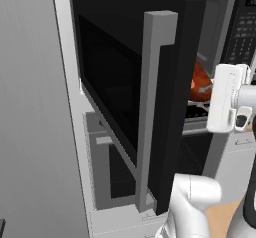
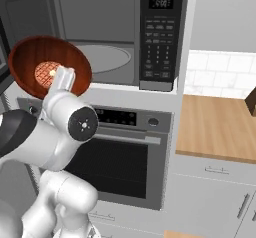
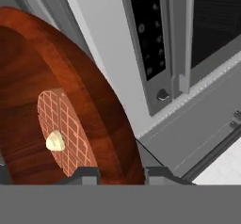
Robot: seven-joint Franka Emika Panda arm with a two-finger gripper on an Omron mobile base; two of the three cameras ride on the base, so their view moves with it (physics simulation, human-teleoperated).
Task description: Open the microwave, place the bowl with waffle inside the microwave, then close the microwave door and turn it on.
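Right now the gripper (image 3: 117, 173) grips the bowl's (image 2: 30, 57) rim, waffle (image 2: 47, 73) inside, before the open microwave (image 2: 100, 37).

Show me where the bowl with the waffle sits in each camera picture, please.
Left base view: the bowl is an orange sliver right of centre, behind the open microwave door.
Right base view: upper left, tilted, in front of the microwave opening.
Hand view: left half, rim between the jaws, waffle inside.
Shared landmark: the oven below the microwave.
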